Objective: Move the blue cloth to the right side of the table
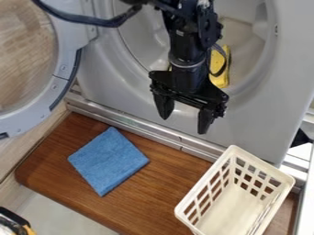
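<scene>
The cloth (109,160) is blue all over. The worktop (165,183) is brown like wood, with thin dark streaks. The basket (236,206) is creamy white, with rows of boxy holes. The hand (183,125) is black. The big machine (264,119) is light grey. The thing behind the arm (219,81) is bright yellow with black.

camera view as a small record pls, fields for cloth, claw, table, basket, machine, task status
cloth: blue cloth, flat, left part of the table
claw: black claw, open and empty, above the machine-side edge of the table
table: brown wooden table
basket: white plastic basket, right end of the table
machine: grey front-loader, round door open to the left, yellow object inside
task status: cloth not yet on the right side
</scene>
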### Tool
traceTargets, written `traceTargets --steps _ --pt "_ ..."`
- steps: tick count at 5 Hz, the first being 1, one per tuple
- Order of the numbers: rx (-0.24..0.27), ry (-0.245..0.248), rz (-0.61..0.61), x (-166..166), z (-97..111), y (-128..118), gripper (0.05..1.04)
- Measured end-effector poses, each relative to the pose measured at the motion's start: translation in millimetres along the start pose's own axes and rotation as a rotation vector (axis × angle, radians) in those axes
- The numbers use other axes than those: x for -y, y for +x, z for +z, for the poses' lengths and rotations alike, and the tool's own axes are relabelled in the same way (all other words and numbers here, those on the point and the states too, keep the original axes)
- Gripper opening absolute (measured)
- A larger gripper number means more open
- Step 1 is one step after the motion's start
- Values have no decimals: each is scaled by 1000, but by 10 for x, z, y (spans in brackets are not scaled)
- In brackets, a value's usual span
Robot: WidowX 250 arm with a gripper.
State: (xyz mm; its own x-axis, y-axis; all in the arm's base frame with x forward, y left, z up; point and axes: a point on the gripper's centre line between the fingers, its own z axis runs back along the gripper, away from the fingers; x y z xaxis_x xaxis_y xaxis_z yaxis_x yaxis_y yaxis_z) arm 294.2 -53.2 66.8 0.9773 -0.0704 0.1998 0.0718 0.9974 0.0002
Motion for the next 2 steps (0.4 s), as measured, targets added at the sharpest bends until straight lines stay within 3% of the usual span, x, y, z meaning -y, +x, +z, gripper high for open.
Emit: traceTargets --steps 1,2 --pt "-28 -4 -4 2 -88 -67 1000" --pt "-18 -13 58 -381 -190 -278 1001"
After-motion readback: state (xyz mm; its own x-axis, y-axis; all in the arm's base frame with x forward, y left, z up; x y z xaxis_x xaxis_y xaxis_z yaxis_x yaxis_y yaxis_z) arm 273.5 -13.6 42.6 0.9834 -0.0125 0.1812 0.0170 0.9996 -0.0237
